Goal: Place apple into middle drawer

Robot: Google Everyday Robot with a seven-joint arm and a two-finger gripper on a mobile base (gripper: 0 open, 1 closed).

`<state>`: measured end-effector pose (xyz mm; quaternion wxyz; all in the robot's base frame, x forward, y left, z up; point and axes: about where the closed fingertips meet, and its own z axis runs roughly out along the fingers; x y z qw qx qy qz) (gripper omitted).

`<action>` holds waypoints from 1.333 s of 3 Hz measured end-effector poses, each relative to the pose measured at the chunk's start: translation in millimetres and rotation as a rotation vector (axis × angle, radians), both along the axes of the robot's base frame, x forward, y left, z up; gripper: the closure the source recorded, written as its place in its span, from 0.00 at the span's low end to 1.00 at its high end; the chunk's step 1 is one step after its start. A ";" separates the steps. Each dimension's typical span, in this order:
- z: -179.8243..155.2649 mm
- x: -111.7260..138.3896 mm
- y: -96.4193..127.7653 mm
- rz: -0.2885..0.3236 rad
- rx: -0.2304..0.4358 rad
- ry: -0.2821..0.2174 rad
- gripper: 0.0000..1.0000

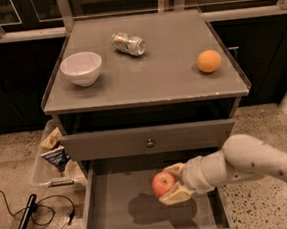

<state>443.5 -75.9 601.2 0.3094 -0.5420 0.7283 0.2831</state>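
Found gripper (170,184) over the open middle drawer (110,194), right of centre, clamped on the apple (162,183) with one finger above and one below. Arm entry from the right, over the drawer's side wall. Held clear of the drawer floor, judging by the shadow cast beneath; exact clearance hard to gauge. Positioned low, presumably to keep the drop short and stop rolling. Not yet released. Noted on the cabinet top (155,80): white bowl (81,67), crushed can (128,43), orange (209,61). Upper drawer front (111,143) shut above.

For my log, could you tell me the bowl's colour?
The bowl is white (camera view); the gripper holds the apple over the middle drawer.
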 end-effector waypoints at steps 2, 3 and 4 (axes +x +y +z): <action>-91.1 -18.3 19.4 -0.035 0.021 0.089 1.00; -112.8 -1.6 15.5 -0.064 -0.024 0.081 1.00; -132.8 29.7 0.0 -0.108 -0.079 0.021 1.00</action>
